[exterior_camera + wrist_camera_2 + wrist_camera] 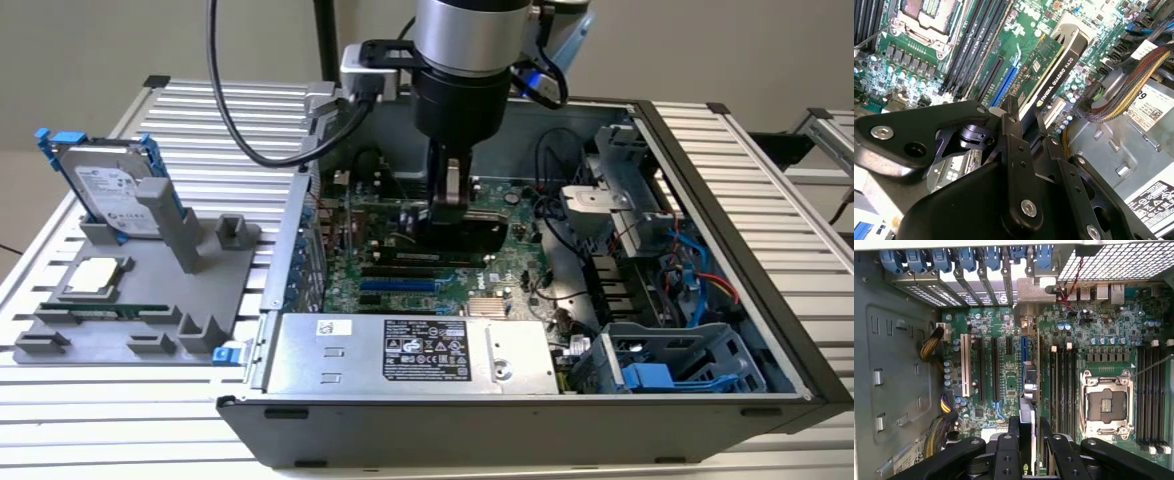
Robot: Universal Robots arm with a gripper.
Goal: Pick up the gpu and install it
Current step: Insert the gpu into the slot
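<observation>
The gpu (474, 238) stands on its edge inside the open computer case (747, 260), over the expansion slots of the green motherboard (400, 290). My gripper (454, 215) reaches down from above and is shut on the card's upper edge. In the second wrist view the gpu (1056, 70) shows its black cooler side and green board beside a blue slot (1006, 82), with the gripper (1025, 114) clamped on its near end. Edge-on in the first wrist view, the gpu (1028, 385) runs toward the rear slot covers (989, 270), with the gripper (1029, 422) around it. Whether it sits fully in the slot I cannot tell.
On the exterior view's left a grey fixture (134, 300) holds a silver hard drive with blue rails (107, 180), a processor (91, 275) and a memory stick (107, 310). Inside the case are the power supply (400, 350), a drive cage (667, 370), cables (681, 270) and the empty processor socket (1106, 405).
</observation>
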